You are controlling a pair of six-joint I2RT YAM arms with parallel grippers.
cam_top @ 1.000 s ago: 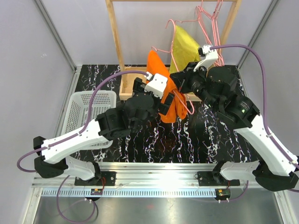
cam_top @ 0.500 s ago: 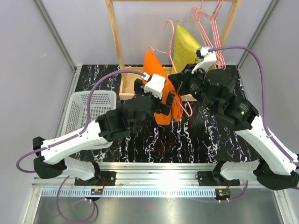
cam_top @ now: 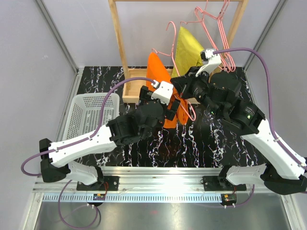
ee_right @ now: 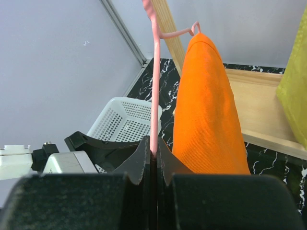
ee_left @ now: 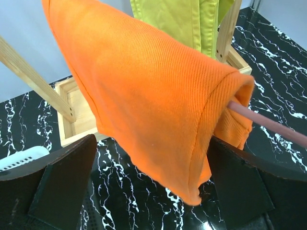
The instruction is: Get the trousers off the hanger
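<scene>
The bright orange cloth trousers (ee_left: 153, 96) hang draped over the bar of the thin pink wire hanger (ee_right: 155, 86), in front of the wooden rack (cam_top: 120, 43) and above the black marbled table (cam_top: 201, 143). The right gripper (ee_right: 154, 151) has its jaws pressed together, pinching the hanger's wire. The left gripper (ee_left: 153, 189) is spread wide, one finger on either side of the trousers' lower fold. The step in hand looks like grasping the cloth. Next, the left jaws should close on the fabric and draw it off the bar while the right steadies the hanger.

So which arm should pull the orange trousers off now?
Left, probably: the left gripper is open on either side of the orange trousers, while the right gripper is busy, shut on the pink hanger.
</scene>
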